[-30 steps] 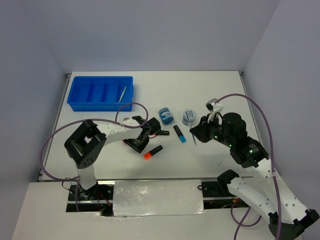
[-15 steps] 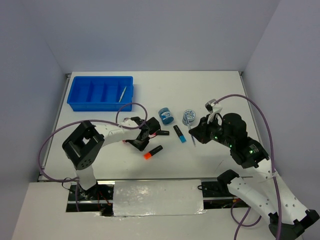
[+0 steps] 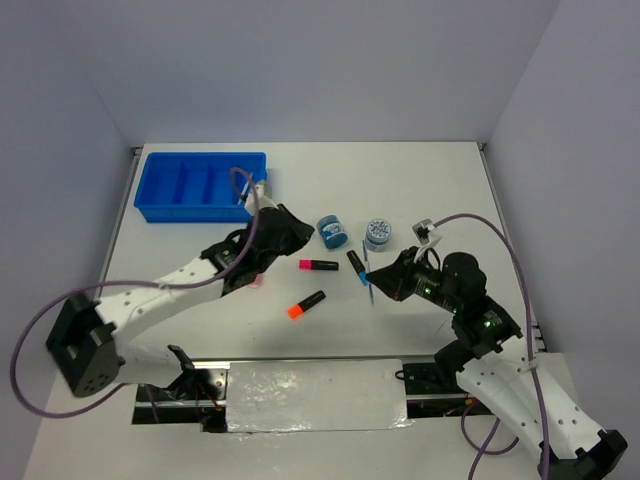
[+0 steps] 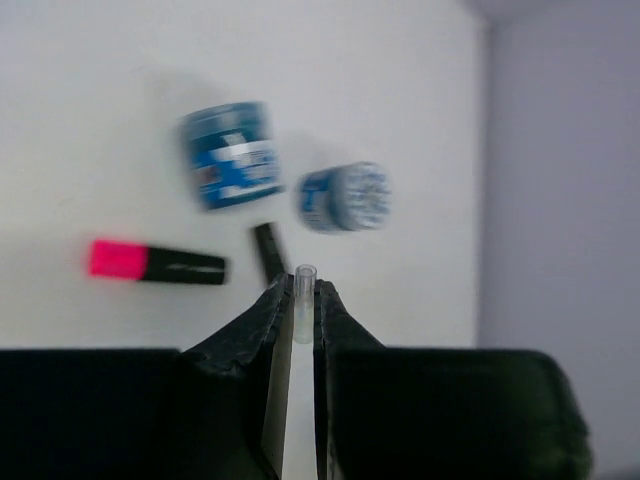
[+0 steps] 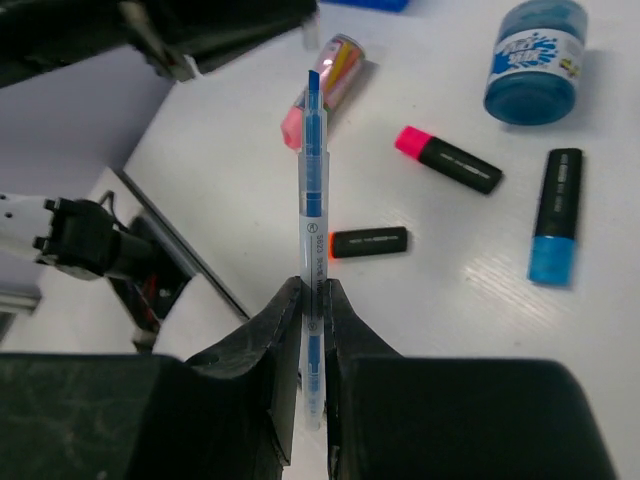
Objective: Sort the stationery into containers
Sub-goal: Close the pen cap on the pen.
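I count three short black markers [image 3: 318,265] [image 3: 307,304] [image 3: 358,267], two round blue jars [image 3: 332,232] [image 3: 378,234], one pink tube [image 5: 322,88], one bright blue divided plastic tray [image 3: 200,213], and, I think, three thin clear pens [image 5: 313,200] [image 4: 304,290].

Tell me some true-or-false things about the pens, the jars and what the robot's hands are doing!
1. The right gripper is pinching a blue pen. True.
2. The orange-ended marker lies inside the blue tray. False: it lies on the table, well away from the tray.
3. A dark blue jar and a paler jar sit near each other on the table. True.
4. The left gripper is open and empty. False: its fingers are shut on a thin clear pen.
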